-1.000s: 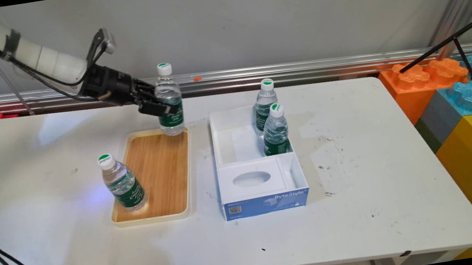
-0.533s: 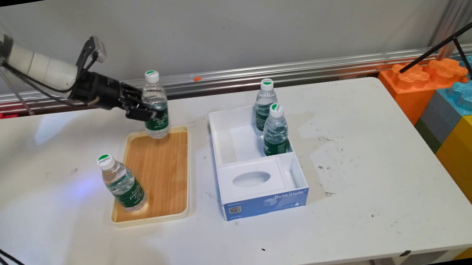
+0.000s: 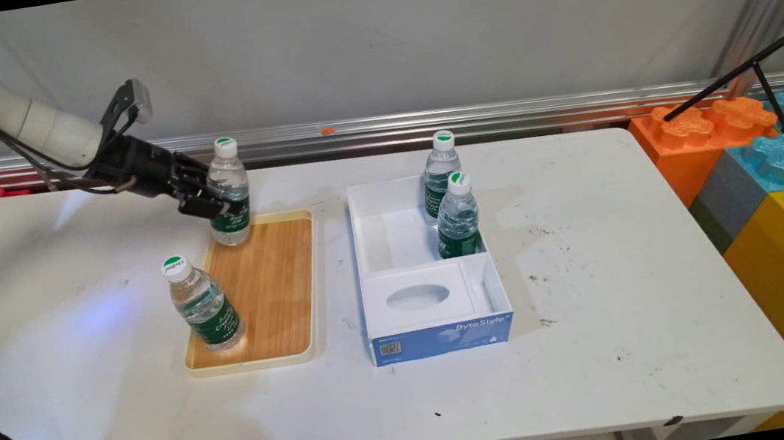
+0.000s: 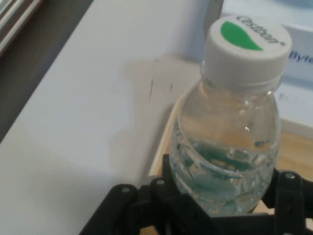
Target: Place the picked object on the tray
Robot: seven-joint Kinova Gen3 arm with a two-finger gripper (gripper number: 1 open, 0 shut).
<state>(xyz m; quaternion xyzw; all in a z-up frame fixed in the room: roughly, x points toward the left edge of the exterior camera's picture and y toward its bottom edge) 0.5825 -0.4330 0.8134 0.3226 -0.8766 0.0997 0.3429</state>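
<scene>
Near edge of table: I am seeing only bare white top here, scuffed and speckled, with a black cable hanging off its left corner.

Front bottle: it is standing in the near left corner of the wooden tray, leaning a little, green cap mark facing up.

Blue and white box: it is sitting just right of the tray, its near part covered by a white insert with an oval opening, its far compartment lying open.

Boxed bottles: one is standing in the open compartment's right side; another is standing just behind it at the far wall (whether inside or outside that wall, I cannot tell).

My gripper: I am clamping my fingers on the held bottle around its green label, and the hand view is showing its body wedged between my black links, the cap upright.

Held bottle's place: it is hanging over the tray's far left corner, its base at about rim level; contact with the wood is not showing.

Progress, as I judge it: one bottle is resting on the tray, one is arriving in my grip but is not released, two are remaining at the box.

Far side: toy blocks are piling up at the right.
</scene>
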